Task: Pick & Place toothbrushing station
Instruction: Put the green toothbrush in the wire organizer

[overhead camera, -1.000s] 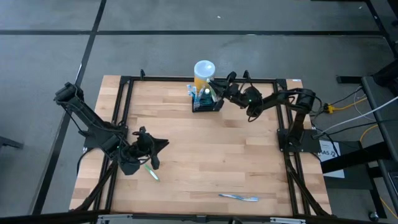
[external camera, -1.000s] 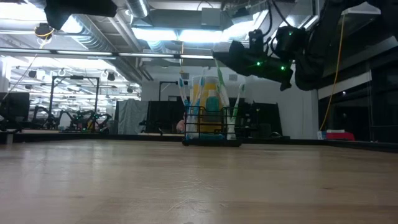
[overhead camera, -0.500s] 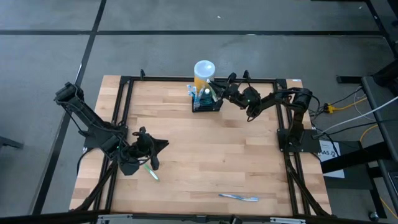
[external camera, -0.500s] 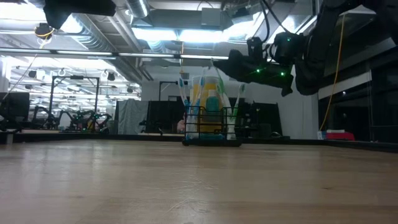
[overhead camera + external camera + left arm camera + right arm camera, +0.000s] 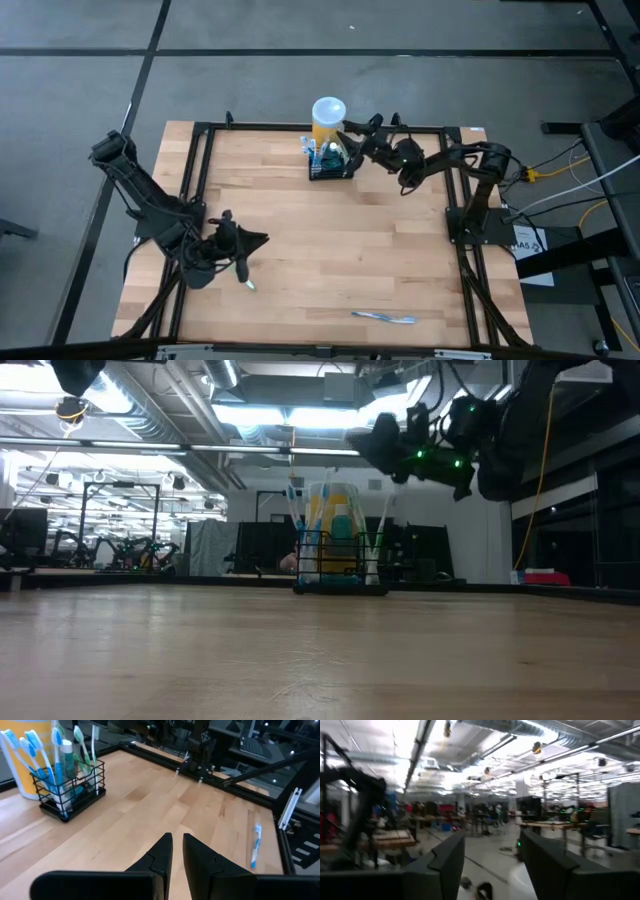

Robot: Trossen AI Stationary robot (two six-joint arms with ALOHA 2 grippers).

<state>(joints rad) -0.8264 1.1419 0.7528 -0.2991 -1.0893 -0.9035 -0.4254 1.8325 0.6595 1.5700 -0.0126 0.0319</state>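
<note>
The toothbrushing station (image 5: 330,163) is a small black wire holder that stands on its base near the middle of the table's far edge. Several toothbrushes stick up from it (image 5: 70,785). My right gripper (image 5: 347,134) hovers open just right of and above the station (image 5: 340,560), touching nothing; its wrist view shows a wide gap between the fingers (image 5: 492,855). My left gripper (image 5: 247,243) hangs over the table's near left part, its fingers (image 5: 177,845) close together with nothing between them.
A yellow cylinder with a white round top (image 5: 328,115) stands right behind the station. A green toothbrush (image 5: 245,282) lies on the table by my left gripper. A blue-and-white one (image 5: 385,318) lies near the table's near edge. A black frame rims the table.
My right gripper has opened above the station. The green toothbrush that slanted up from the holder into its fingers no longer reaches up to them. The gripper has stayed close above the station's right side.
</note>
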